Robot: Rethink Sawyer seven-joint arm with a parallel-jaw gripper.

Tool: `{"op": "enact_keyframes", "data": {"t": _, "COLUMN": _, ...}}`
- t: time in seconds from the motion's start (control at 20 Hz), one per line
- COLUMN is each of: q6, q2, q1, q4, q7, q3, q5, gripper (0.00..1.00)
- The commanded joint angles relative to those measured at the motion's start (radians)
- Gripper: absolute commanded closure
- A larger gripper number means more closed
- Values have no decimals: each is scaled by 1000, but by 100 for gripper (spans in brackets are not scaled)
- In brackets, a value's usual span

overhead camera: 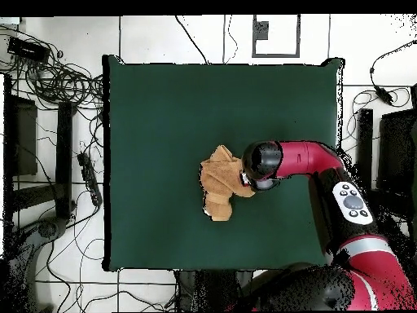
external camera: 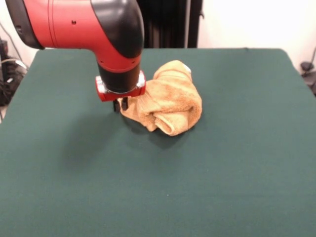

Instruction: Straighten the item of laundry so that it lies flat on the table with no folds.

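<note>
Golden-orange terry towel sits bunched in a lump mid green surface. Jaws down at its edge, but can't tell if they're pinching it or not.

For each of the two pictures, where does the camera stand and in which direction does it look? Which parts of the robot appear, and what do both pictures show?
Front view: the camera sits across the table, facing the robot; the red and black arm comes down from above, its claw at the edge of the crumpled towel.
Overhead view: the camera hangs above the table, looking straight down; the arm reaches in from the lower right to the towel.
Shared: table, bunched towel, arm beside the towel.
</note>
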Motion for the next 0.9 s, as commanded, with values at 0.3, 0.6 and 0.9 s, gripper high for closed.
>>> {"op": "enact_keyframes", "data": {"t": 0.3, "q6": -82, "q2": 77, "q1": 35, "q4": 10, "q7": -47, "q3": 46, "q5": -22, "gripper": 100}}
{"op": "enact_keyframes", "data": {"t": 0.6, "q6": -91, "q2": 23, "q1": 4, "q4": 54, "q7": -90, "q3": 60, "q5": -19, "gripper": 100}}
{"op": "enact_keyframes", "data": {"t": 0.9, "q6": -131, "q2": -58, "q1": -43, "q4": 141, "q7": -117, "q3": 94, "q5": 0, "gripper": 100}}
